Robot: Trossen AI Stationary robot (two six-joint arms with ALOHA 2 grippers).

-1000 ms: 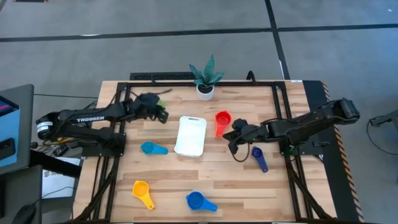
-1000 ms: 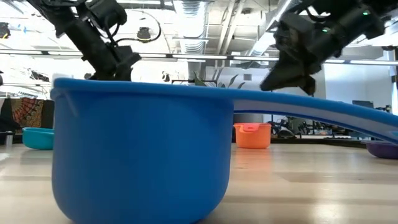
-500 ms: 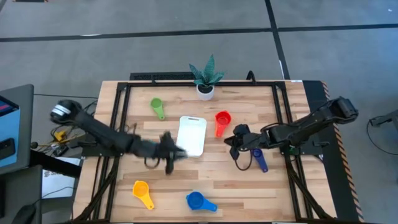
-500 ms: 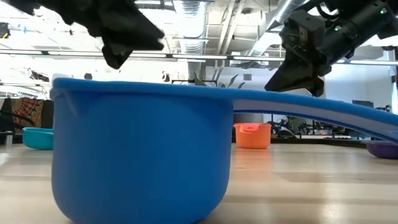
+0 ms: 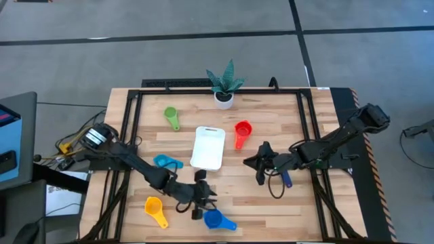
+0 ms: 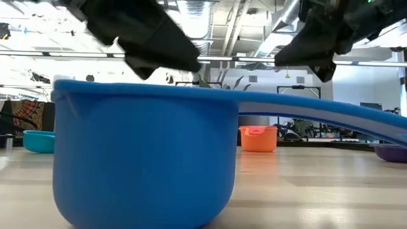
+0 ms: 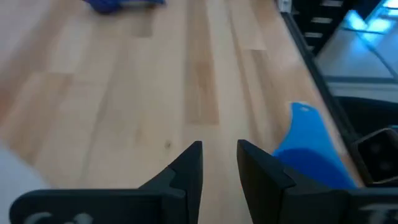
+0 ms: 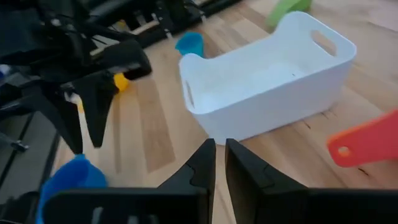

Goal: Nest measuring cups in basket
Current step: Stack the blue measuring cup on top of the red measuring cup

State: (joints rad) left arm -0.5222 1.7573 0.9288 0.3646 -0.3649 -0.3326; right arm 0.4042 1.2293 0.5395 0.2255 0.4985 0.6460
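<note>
Several measuring cups lie apart on the wooden table: green (image 5: 171,116), red (image 5: 241,132), light blue (image 5: 166,163), yellow (image 5: 156,211), blue (image 5: 217,219) and navy (image 5: 285,177). The white basket (image 5: 208,147) stands in the middle with nothing in it (image 8: 267,81). My left gripper (image 5: 203,198) hovers just on the far side of the blue cup (image 7: 311,152). It is open by a narrow gap (image 7: 219,158) and holds nothing. My right gripper (image 5: 254,163) hangs between the basket and the navy cup, slightly open and with nothing in it.
A potted plant (image 5: 224,88) stands at the far edge behind the basket. Black frame rails (image 5: 129,135) run along the table's left and right sides. In the low view the blue cup (image 6: 146,159) fills the foreground. Bare wood lies between the basket and the near edge.
My left arm has swung fast from the far left, over the green cup, toward the near edge. It has sunk a little and rolled, and now hovers by the blue cup. The green cup lies uncovered. My right gripper has drifted slightly toward the near edge.
</note>
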